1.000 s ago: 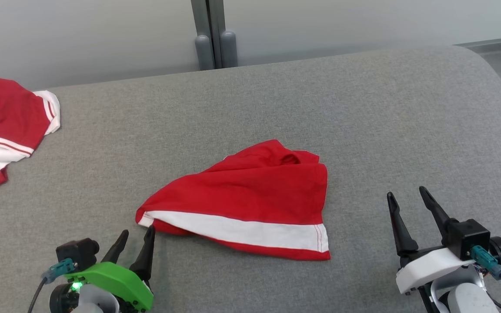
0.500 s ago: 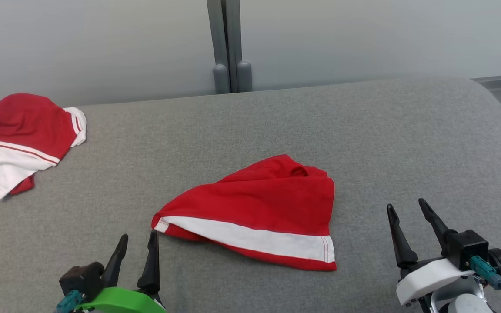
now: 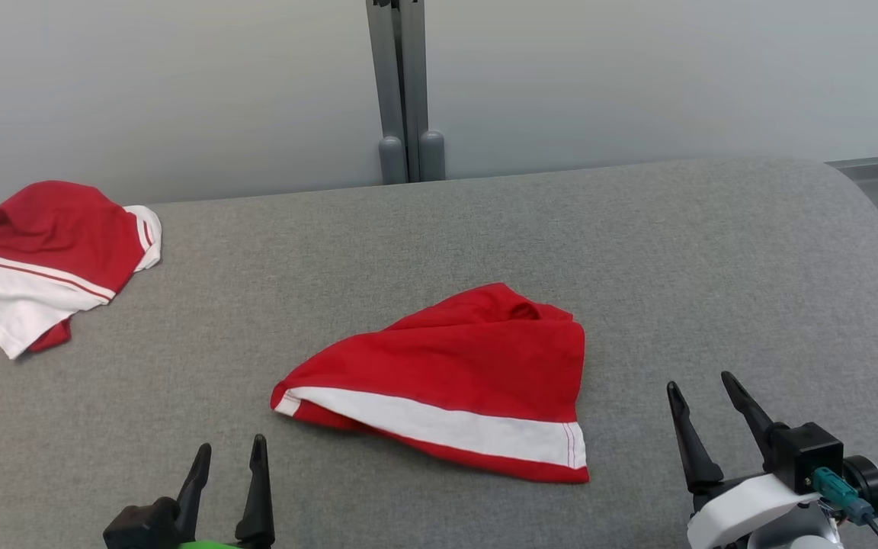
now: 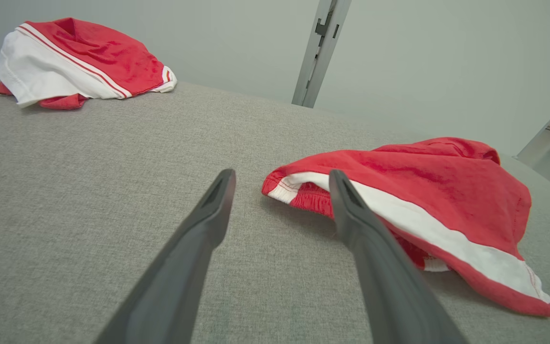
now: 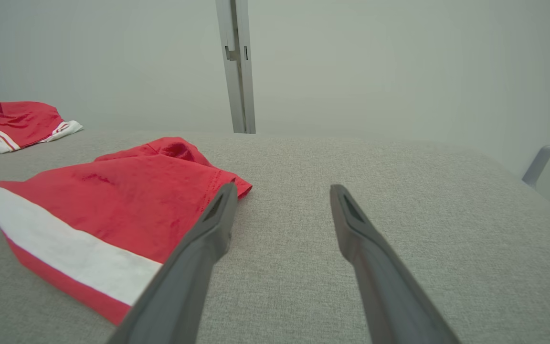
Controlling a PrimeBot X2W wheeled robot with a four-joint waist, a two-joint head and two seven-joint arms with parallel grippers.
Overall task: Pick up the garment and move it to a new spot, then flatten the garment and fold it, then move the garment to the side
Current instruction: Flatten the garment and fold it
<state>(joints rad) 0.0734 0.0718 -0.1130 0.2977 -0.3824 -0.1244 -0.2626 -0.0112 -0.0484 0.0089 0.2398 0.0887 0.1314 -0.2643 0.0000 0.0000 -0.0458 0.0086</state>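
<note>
Red garment [image 3: 454,374] with white band, crumpled mid grey surface [image 3: 675,244]. Left hand [image 3: 231,444] near its corner, right hand [image 3: 698,380] off its hem, both open, empty. Likely snag: pinching one layer only, leaving folds bunched.

A grey woven fabric surface [image 3: 637,267] spans the scene, its far right corner rounded. At its far left edge lies a crumpled red piece of clothing [image 3: 50,263] with a broad white band, thin red and white stripes and a white-trimmed hem, bunched rather than flat. Behind the surface stands a plain pale grey wall [image 3: 142,91]. A vertical grey metal post [image 3: 401,76] runs up the wall near the middle, with two rounded grey caps [image 3: 392,158] at its foot just beyond the surface's far edge. A slanted grey bar [image 5: 547,153] shows off the right side.
</note>
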